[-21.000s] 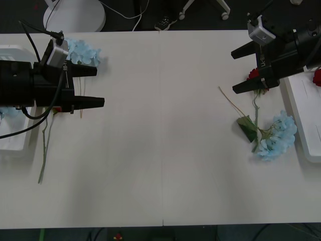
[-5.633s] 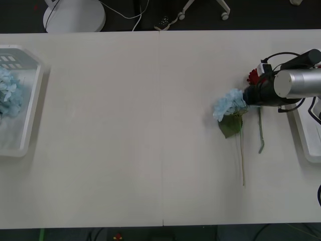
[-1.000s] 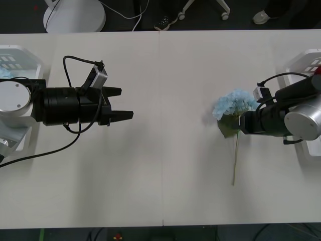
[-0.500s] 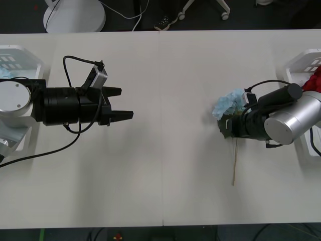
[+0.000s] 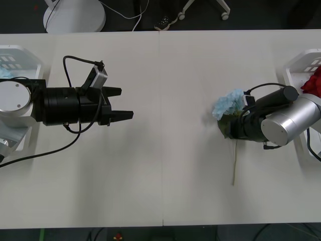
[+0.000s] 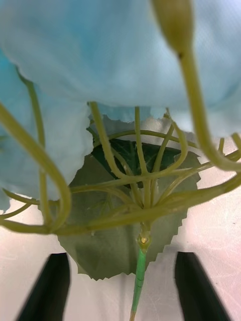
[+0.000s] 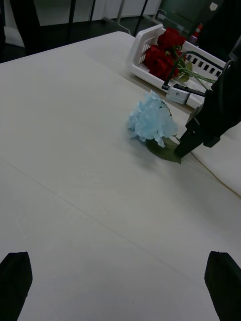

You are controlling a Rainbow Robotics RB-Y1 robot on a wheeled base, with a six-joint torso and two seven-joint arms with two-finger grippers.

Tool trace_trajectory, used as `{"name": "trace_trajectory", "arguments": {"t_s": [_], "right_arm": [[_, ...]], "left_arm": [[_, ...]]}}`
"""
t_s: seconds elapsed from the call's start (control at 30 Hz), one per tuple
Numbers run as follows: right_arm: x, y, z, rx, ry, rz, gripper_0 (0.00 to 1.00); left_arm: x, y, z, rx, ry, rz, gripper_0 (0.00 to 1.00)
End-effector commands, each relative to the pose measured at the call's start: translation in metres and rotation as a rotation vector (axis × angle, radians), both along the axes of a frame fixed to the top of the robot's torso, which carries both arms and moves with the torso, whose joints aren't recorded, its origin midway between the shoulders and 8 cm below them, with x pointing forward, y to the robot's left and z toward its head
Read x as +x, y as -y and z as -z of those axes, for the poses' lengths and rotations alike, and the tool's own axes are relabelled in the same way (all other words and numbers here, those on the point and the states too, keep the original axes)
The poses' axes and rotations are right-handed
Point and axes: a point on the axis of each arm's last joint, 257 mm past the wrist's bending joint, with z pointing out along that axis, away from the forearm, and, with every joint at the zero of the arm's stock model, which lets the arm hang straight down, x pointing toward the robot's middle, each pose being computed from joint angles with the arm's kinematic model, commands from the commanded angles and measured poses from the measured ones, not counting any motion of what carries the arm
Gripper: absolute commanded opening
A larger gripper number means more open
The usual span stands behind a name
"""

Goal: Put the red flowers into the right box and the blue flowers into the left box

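One blue flower (image 5: 228, 104) lies on the table right of centre, its thin stem (image 5: 233, 165) trailing toward the front edge. My right gripper (image 5: 229, 125) is low over the flower's leaf. In the right wrist view the gripper (image 6: 120, 283) is open, its black fingers (image 6: 50, 286) standing on either side of the stem (image 6: 138, 281) just under the blue petals (image 6: 100, 50). Red flowers (image 5: 312, 83) lie in the right box (image 5: 293, 68). My left gripper (image 5: 123, 103) hovers open over the table's left half, far from the flower. Behind it is the left box (image 5: 20, 52).
The left wrist view looks across bare table to the blue flower (image 7: 150, 120), my right gripper (image 7: 208, 118) and the right box (image 7: 145, 37) holding red flowers (image 7: 163, 50). A little blue (image 5: 4, 73) shows in the left box. Chair bases stand on the floor beyond the table.
My right arm has pushed in toward the blue flower and turned, now covering part of the leaf and bloom. The left arm has moved lower and shifted slightly.
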Motion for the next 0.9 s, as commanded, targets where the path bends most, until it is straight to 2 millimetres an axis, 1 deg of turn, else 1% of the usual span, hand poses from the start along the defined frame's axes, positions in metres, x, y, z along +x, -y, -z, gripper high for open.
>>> {"name": "trace_trajectory", "arguments": {"t_s": [0.03, 0.23, 0.4, 0.5, 0.63, 0.7, 0.73, 0.77, 0.8, 0.83, 0.87, 0.9], "right_arm": [[0.012, -0.014, -0.014, 0.005, 0.03, -0.02, 0.0], [0.015, -0.011, -0.016, -0.003, 0.037, -0.021, 0.0], [0.022, -0.009, -0.029, 0.005, 0.046, -0.02, 0.0], [0.025, -0.007, -0.043, 0.043, 0.041, -0.005, 0.0], [0.036, -0.005, -0.078, 0.075, 0.061, -0.054, 0.0], [0.044, -0.006, -0.111, 0.111, 0.085, -0.091, 0.0], [0.047, -0.01, -0.125, 0.129, 0.097, -0.112, 0.0], [0.049, -0.012, -0.134, 0.134, 0.108, -0.127, 0.0], [0.054, -0.019, -0.153, 0.158, 0.136, -0.16, 0.0], [0.057, -0.024, -0.168, 0.173, 0.159, -0.184, 0.0], [0.06, -0.034, -0.184, 0.202, 0.18, -0.213, 0.0], [0.062, -0.042, -0.196, 0.233, 0.195, -0.233, 0.0]], "left_arm": [[0.013, 0.007, -0.035, -0.03, 0.081, 0.003, 1.0], [0.013, 0.007, -0.035, -0.03, 0.081, 0.003, 1.0], [0.013, 0.007, -0.035, -0.031, 0.081, 0.004, 1.0], [0.013, 0.007, -0.035, -0.031, 0.08, 0.005, 1.0], [0.013, 0.008, -0.036, -0.037, 0.079, 0.005, 1.0], [0.011, 0.007, -0.038, -0.055, 0.073, 0.004, 1.0], [0.011, 0.007, -0.038, -0.066, 0.068, 0.002, 1.0], [0.011, 0.006, -0.039, -0.076, 0.064, -0.002, 1.0], [0.009, 0.006, -0.04, -0.097, 0.055, -0.008, 1.0], [0.009, 0.006, -0.042, -0.117, 0.049, -0.013, 1.0], [0.007, 0.005, -0.042, -0.142, 0.039, -0.021, 1.0], [0.006, 0.004, -0.044, -0.157, 0.037, -0.028, 1.0]]}}
